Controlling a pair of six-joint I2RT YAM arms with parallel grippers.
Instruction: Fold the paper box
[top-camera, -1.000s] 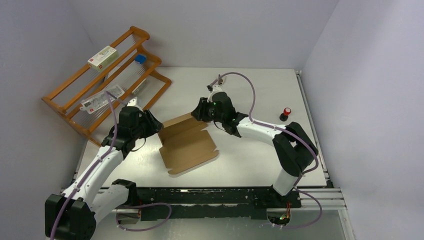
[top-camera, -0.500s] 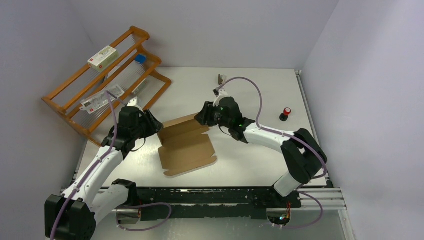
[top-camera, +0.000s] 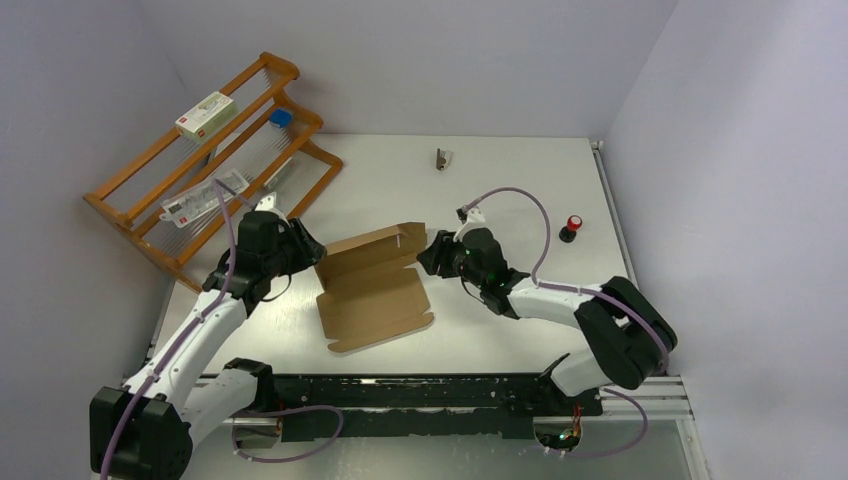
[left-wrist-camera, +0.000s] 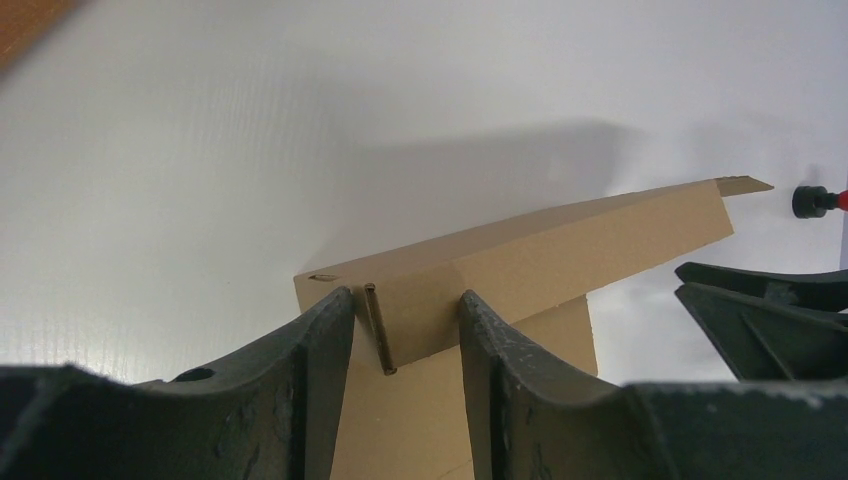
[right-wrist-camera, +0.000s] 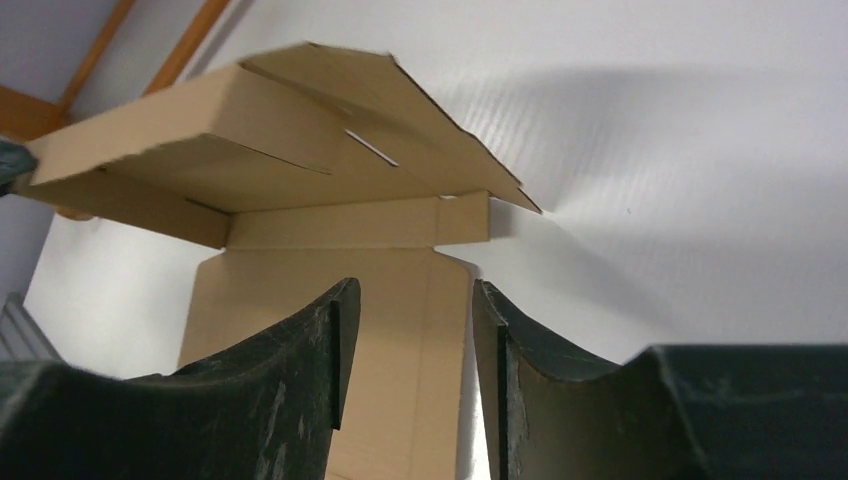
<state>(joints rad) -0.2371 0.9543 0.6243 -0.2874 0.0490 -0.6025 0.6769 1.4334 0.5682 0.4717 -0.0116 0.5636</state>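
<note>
Paper box (top-camera: 375, 295) is lying mid-frame on worktop (top-camera: 510, 190), likely light and bendy, best gripped at flap edges; left gripper (top-camera: 308, 250) is pinching its raised flap, right gripper (top-camera: 432, 256) is hanging spread just beside it

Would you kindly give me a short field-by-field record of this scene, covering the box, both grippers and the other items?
paper box: brown die-cut sheet mid-table, far flap raised, near panel flat
left gripper: at the box's far left corner, jaws either side of the raised flap's end; grip unclear
right gripper: at the box's right edge, jaws apart, nothing gripped
wooden rack: far left, carrying a white carton
red-topped object: right of the right gripper, apart from the box
</note>
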